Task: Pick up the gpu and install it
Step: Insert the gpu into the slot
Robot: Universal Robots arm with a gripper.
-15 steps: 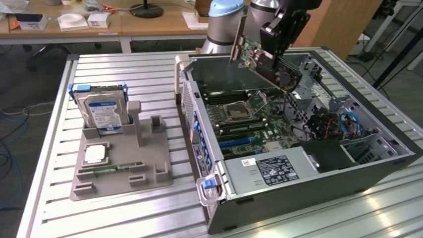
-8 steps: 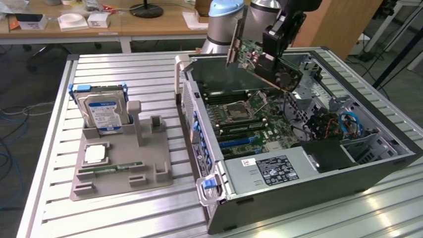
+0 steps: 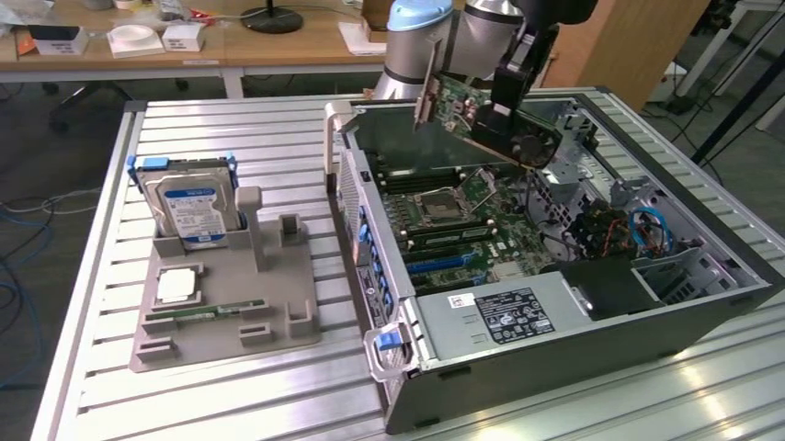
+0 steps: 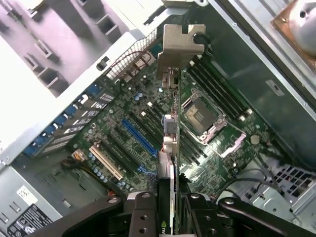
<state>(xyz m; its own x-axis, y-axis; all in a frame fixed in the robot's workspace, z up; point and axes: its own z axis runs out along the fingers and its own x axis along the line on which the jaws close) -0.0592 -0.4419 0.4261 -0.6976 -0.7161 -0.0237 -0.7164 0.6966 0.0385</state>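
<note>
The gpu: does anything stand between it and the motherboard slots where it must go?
Nothing visible does. The gripper holds the gpu above the open case, and the slots of the motherboard below it lie uncovered. The blue cables sit aside, toward the exterior view's right.

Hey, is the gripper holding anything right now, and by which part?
Yes: the gripper holds the graphics card above the open computer case, pinching its flat faces near the middle of its length.

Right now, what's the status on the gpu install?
One gripper, shut on the gpu. Card held above the motherboard, not seated. Nothing seen blocking the slots.
</note>
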